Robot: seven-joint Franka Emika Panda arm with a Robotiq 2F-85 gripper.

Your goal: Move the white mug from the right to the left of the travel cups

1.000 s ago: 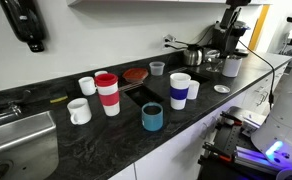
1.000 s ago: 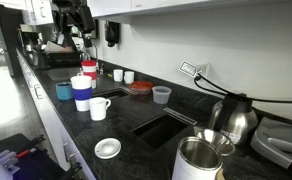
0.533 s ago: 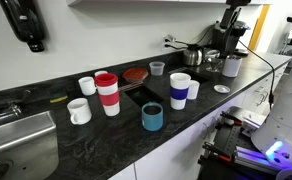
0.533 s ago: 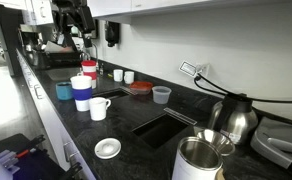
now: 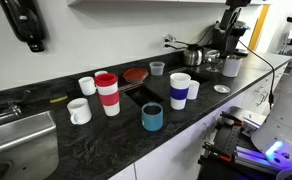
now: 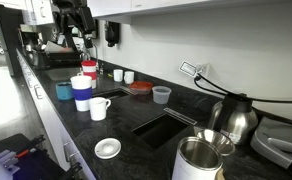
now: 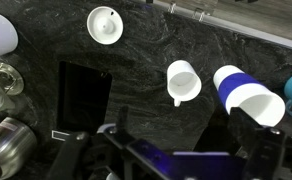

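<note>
The white mug (image 5: 193, 90) stands just right of the blue-banded travel cup (image 5: 179, 90). The red-banded travel cup (image 5: 107, 93) is further left. In an exterior view the mug (image 6: 99, 108) is nearest, with the blue cup (image 6: 82, 98) and red cup (image 6: 89, 70) behind it. My gripper (image 6: 78, 30) hangs high above the cups. In the wrist view its dark fingers (image 7: 166, 160) are spread apart and empty, far above the mug (image 7: 182, 82) and blue cup (image 7: 248, 95).
A teal cup (image 5: 152, 117) stands at the counter front. Three more white mugs (image 5: 79, 110) (image 5: 86, 85) sit beside the red cup. A counter inset (image 7: 83, 95), white lid (image 6: 107, 148), kettle (image 6: 231, 118) and steel cup (image 6: 196, 160) are nearby. A sink (image 5: 21, 135) lies far left.
</note>
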